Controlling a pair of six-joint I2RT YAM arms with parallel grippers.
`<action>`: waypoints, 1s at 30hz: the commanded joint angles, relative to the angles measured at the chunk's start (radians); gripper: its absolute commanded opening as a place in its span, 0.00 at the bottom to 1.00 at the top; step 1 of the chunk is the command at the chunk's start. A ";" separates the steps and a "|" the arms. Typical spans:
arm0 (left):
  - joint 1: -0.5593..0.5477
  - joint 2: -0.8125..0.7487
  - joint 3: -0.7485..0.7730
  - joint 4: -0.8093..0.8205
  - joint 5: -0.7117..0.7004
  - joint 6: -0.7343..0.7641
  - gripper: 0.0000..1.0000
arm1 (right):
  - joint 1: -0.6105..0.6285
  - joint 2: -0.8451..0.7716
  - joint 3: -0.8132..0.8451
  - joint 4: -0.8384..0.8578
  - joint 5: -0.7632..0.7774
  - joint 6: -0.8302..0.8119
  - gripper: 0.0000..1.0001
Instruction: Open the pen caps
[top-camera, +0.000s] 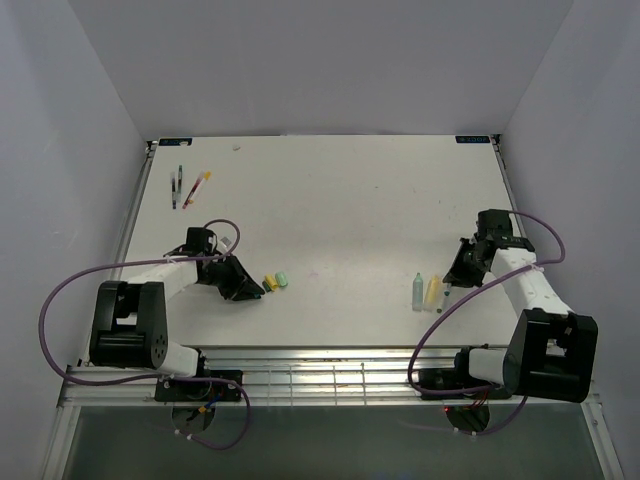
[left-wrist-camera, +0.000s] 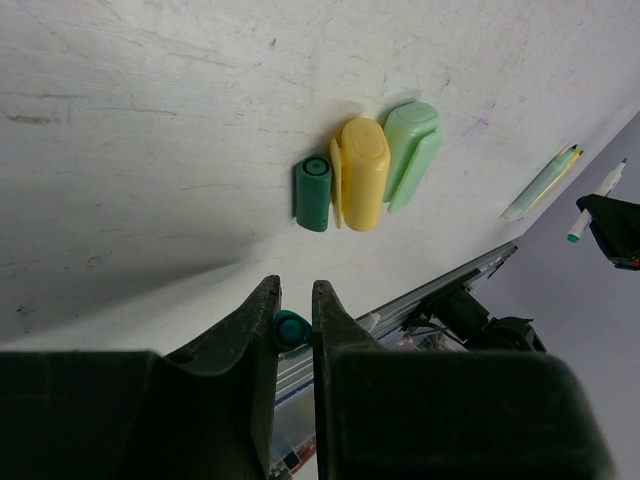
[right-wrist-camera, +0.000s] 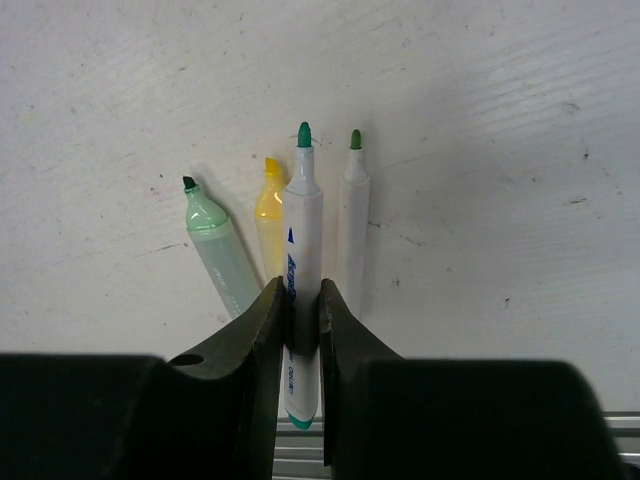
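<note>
From above, my left claw (top-camera: 252, 291) sits just beside the caps (top-camera: 275, 281), my right claw (top-camera: 452, 278) by the pens (top-camera: 418, 292). Left wrist: I pinch a teal cap (left-wrist-camera: 290, 330), the rest straight ahead. Right wrist: clamped on a white pen (right-wrist-camera: 303, 245) pointing forward.

I count four pen caps (top-camera: 281, 279), near left: teal cap (left-wrist-camera: 313, 193), second teal cap (left-wrist-camera: 293, 328), yellow cap (left-wrist-camera: 362, 172), light-green cap (left-wrist-camera: 412, 150). Four uncapped markers (top-camera: 417, 291), near right: pale-green marker (right-wrist-camera: 220, 250), yellow marker (right-wrist-camera: 270, 215), teal-tipped white marker (right-wrist-camera: 303, 230), green-tipped white marker (right-wrist-camera: 354, 225). Three thin pens (top-camera: 180, 186), far left.
</note>
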 joint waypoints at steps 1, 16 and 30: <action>-0.001 0.003 -0.008 0.021 -0.003 -0.013 0.11 | -0.032 -0.036 -0.021 -0.012 0.051 -0.022 0.08; -0.001 0.069 -0.017 0.050 0.026 -0.021 0.22 | -0.050 0.027 -0.055 -0.015 0.142 -0.019 0.09; -0.001 0.063 -0.028 0.056 0.033 -0.046 0.45 | -0.057 0.110 -0.037 0.001 0.061 -0.050 0.36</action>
